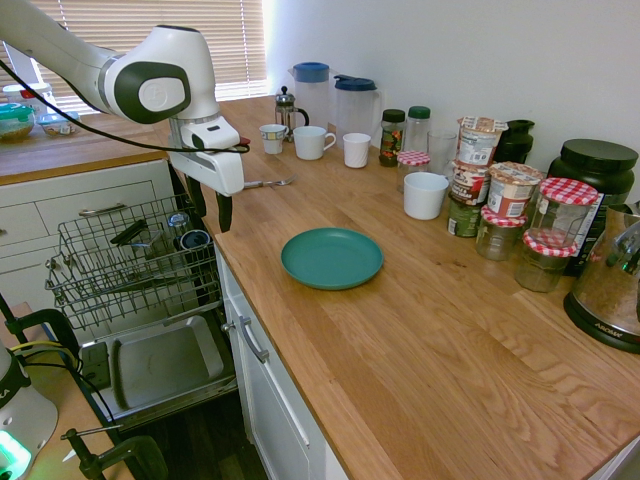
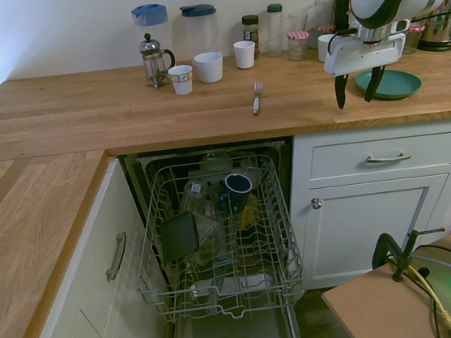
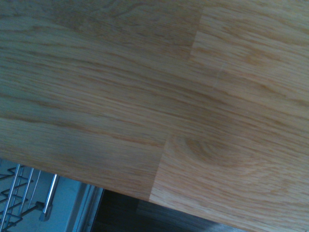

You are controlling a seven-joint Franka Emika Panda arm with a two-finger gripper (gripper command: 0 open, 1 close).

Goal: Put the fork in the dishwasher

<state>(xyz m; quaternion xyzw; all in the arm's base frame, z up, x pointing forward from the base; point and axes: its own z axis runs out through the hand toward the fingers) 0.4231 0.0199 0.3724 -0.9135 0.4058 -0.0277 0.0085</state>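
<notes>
The slim silver metal fork (image 2: 256, 98) lies on the wooden worktop (image 2: 81, 120), tines toward the mugs — handle toward the front edge. The white arm's gripper (image 2: 356, 89) hangs empty, jaws spread, near that edge beside the teal plate (image 2: 399, 84) — the fork lies well off to its side, above the open dishwasher's grey wire rack (image 2: 218, 243).

Fork (image 2: 256, 98) on countertop (image 2: 81, 120)

First exterior view: high over the long worktop (image 1: 420, 340), looking along it toward the window; dishwasher (image 1: 135, 265) at lower left.
Second exterior view: faces the wall across the open dishwasher (image 2: 221, 235), rack at centre.
Wrist view: close above the worktop (image 3: 154, 96) edge, blurred.
Shared: worktop, rack, teal plate (image 1: 331, 258) (exterior views only).
</notes>
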